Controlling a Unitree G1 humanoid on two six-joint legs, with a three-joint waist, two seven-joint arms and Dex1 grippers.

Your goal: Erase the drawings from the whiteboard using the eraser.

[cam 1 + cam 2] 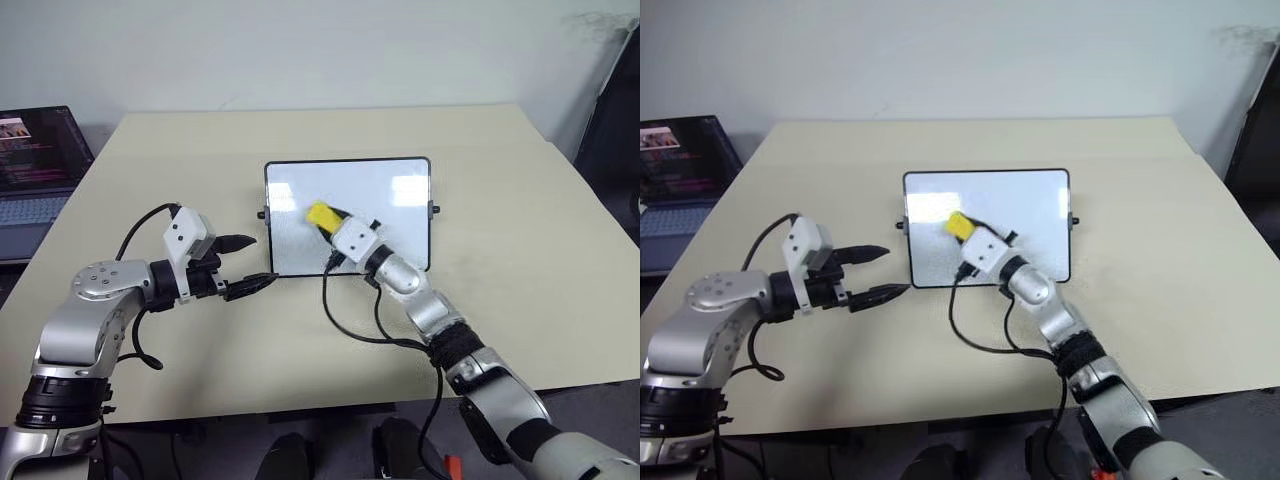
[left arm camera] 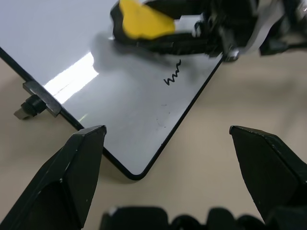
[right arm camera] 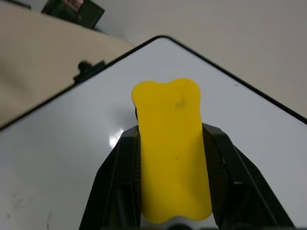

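Observation:
The whiteboard (image 1: 395, 195) stands upright in the middle of the beige table, with small black knobs at both sides. My right gripper (image 1: 326, 218) is shut on the yellow eraser (image 1: 320, 214), holding it at the board's left half; whether it touches the surface I cannot tell. In the right wrist view the eraser (image 3: 171, 143) sits clamped between the two black fingers. One of the drawings, a small black squiggle (image 2: 173, 75), is near the board's bottom edge, close beside the right gripper. My left gripper (image 1: 265, 260) stands open and empty just off the board's bottom left corner (image 2: 136, 173).
A laptop (image 1: 35, 160) with a lit screen sits at the far left, beyond the table's edge. A black cable (image 1: 350, 325) loops from the right wrist over the table in front of the board. Bare tabletop (image 1: 520, 220) lies to the right and behind the board.

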